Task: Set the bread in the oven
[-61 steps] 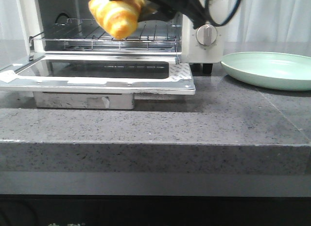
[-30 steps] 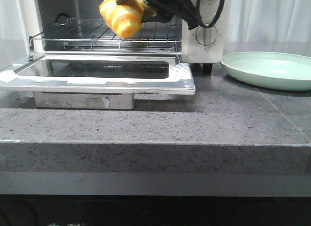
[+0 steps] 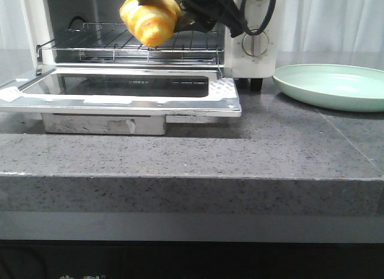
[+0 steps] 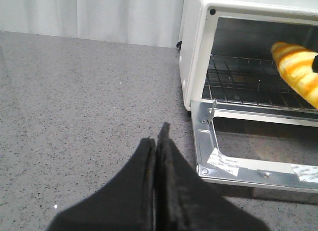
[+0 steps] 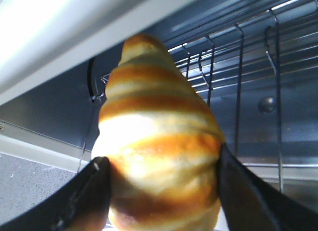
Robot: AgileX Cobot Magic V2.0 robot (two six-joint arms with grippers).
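Note:
The bread (image 3: 150, 18), a golden bun with orange-brown stripes, is held in my right gripper (image 3: 171, 12) at the oven's mouth, just above the wire rack (image 3: 132, 42). In the right wrist view the bread (image 5: 159, 146) sits between the two black fingers (image 5: 87, 196), pointing into the cavity. The white oven (image 3: 255, 45) stands with its glass door (image 3: 120, 90) folded down flat. My left gripper (image 4: 156, 141) is shut and empty over the grey counter, left of the oven (image 4: 198, 52); the bread's tip (image 4: 298, 72) shows there too.
A pale green plate (image 3: 333, 87) lies on the counter right of the oven. The open door juts toward the counter's front edge. The oven's dial (image 3: 255, 44) sits just behind my right arm's cables.
My right gripper has carried the bread a little right and toward the oven's mouth, then shifted slightly left. The left gripper shows no change.

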